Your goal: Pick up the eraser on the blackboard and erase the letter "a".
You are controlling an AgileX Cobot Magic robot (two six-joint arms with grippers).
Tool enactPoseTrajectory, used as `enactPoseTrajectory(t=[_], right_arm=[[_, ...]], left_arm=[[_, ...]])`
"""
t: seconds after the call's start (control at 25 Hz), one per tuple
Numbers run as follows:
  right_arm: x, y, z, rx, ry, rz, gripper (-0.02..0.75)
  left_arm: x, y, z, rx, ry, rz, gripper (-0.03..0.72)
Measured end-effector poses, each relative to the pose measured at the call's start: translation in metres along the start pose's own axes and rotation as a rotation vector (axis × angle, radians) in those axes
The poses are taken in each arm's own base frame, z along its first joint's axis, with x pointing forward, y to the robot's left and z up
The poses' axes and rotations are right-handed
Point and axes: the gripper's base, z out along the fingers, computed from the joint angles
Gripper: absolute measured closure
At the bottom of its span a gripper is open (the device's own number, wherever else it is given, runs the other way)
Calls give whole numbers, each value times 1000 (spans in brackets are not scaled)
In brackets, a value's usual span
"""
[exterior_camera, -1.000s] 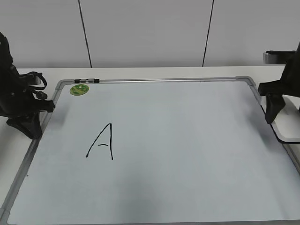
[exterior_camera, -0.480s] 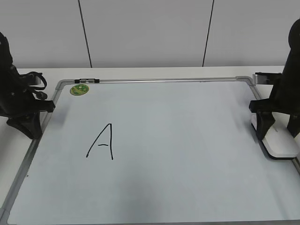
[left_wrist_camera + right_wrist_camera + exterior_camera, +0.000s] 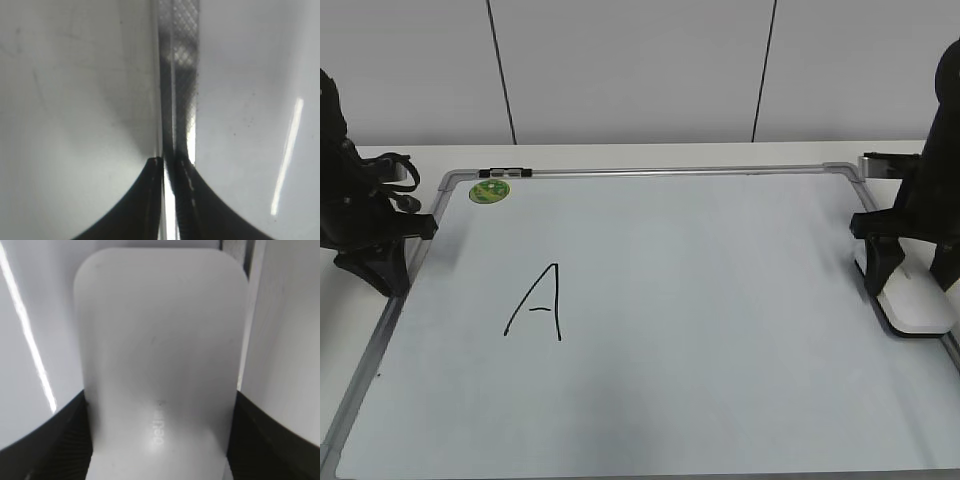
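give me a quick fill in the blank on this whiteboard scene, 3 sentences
1. The right hand has its fingers on either side of the white ____.
2. The eraser lies at the board's ____ edge.
3. The round sticker in the board's far-left corner is ____.

Missing words: eraser; right; green

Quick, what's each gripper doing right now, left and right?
Left gripper: shut, fingers together, holding nothing, resting over the whiteboard frame.
Right gripper: fingers on either side of the eraser; a firm clamp cannot be told.
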Motion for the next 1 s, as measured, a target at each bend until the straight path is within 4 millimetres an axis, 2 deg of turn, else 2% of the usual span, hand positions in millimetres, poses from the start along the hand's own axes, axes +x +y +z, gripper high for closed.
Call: enactPoseTrajectory(t=[0.24,1.0], right_arm=[[-6,0,1,1,-58,-1,218],[-9,0,2,0,-82,0,211]], left_arm=[[0,0,0,0,0,0,633],[0,0,0,0,0,1,633]])
